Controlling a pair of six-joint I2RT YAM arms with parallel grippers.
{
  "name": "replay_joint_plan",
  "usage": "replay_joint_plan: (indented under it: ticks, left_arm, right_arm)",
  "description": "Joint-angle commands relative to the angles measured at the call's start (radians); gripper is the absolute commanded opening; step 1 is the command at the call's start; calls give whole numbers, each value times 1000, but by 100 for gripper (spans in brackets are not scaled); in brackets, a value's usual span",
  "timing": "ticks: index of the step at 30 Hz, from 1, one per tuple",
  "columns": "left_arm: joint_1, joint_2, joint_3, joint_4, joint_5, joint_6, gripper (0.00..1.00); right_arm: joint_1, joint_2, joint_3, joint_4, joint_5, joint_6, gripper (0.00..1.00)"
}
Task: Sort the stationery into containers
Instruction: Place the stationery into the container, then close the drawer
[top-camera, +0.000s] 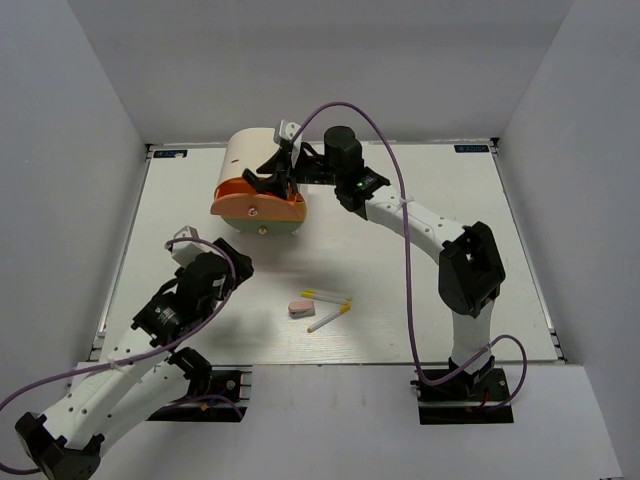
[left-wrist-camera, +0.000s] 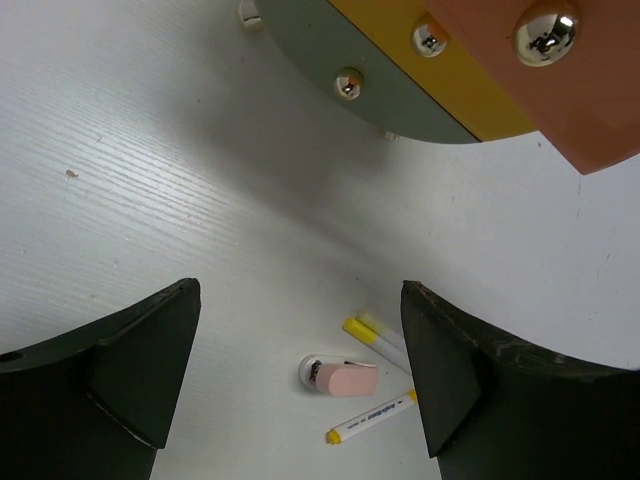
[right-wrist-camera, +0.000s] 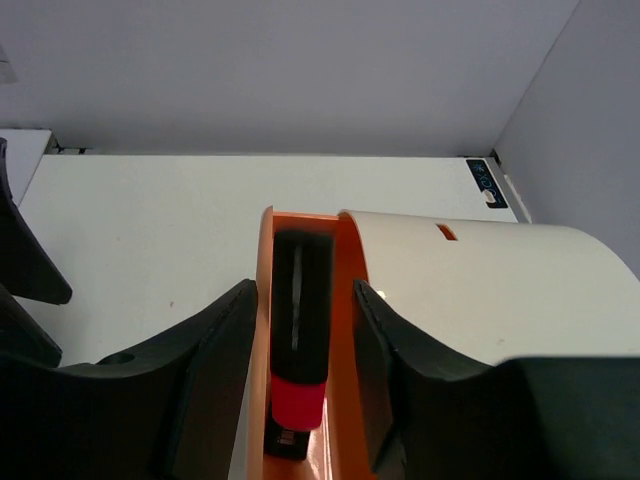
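The cream half-cylinder chest (top-camera: 252, 152) stands at the back with its orange drawer (top-camera: 258, 208) pulled out. My right gripper (top-camera: 272, 178) hangs over that drawer, open, with a jaw on each side of it. In the right wrist view a black highlighter with a pink end (right-wrist-camera: 300, 330) lies inside the orange drawer (right-wrist-camera: 345, 262), touching neither finger. My left gripper (top-camera: 228, 262) is open and empty, above the table left of a pinkish mini stapler and two white yellow-tipped pens (top-camera: 326, 296) (top-camera: 328, 318). The left wrist view shows the mini stapler and pens (left-wrist-camera: 384, 340) (left-wrist-camera: 372, 418).
Below the orange drawer front (left-wrist-camera: 545, 80), the left wrist view shows a yellow drawer (left-wrist-camera: 455, 85) and a grey-green one (left-wrist-camera: 320, 45), each with a round shiny knob. White walls enclose the table (top-camera: 420, 260) on three sides.
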Motion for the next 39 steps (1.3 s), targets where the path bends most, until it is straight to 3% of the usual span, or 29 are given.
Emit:
replay_joint_plan:
  ticks: [1, 8, 11, 12, 13, 14, 15, 16, 19, 22, 26, 30, 33, 39]
  left_arm:
    - [3, 26, -4, 54, -6, -14, 91]
    - [3, 83, 15, 120, 3, 6, 91]
    - [3, 103, 15, 161, 3, 26, 81]
    - [3, 113, 15, 189, 3, 35, 76]
    - [3, 128, 27, 201, 3, 35, 62]
    - [3, 139, 27, 213, -8, 44, 55]
    - [3, 150, 36, 233, -8, 55, 48]
    - [3, 176, 48, 243, -17, 55, 37]
    - [3, 224, 74, 266, -41, 80, 22]
    - [3, 286, 97, 299, -57, 103, 22]
    - [3, 352, 151, 327, -92, 133, 50]
    - [3, 391, 214, 327, -104, 158, 68]
    - [3, 440, 272, 313, -113, 182, 73]
    - [3, 532, 387, 272, -123, 234, 73]
  right_arm:
    - [5, -19, 40, 52, -21, 12, 49]
    - [2, -35, 37, 42, -22, 1, 52]
    - [-2, -57, 28, 52, -13, 19, 47]
    - [-1, -72, 24, 55, -8, 19, 43]
    - [-5, -81, 18, 54, 16, 19, 36]
    - [-7, -103, 12, 48, 31, 18, 16]
    - [-13, -132, -14, 34, 42, 12, 5]
    - [-24, -143, -31, 34, 76, 12, 0]
    - [-48, -221, -110, 2, 143, 6, 0]
    - [-90, -290, -199, -49, 191, 12, 0]
    - [-163, -406, -363, -86, 219, 13, 0]
    - [-213, -482, -475, -130, 213, -7, 21]
    - [-246, -531, -543, -152, 209, -5, 26]
    - [-295, -597, -664, -142, 197, 27, 27]
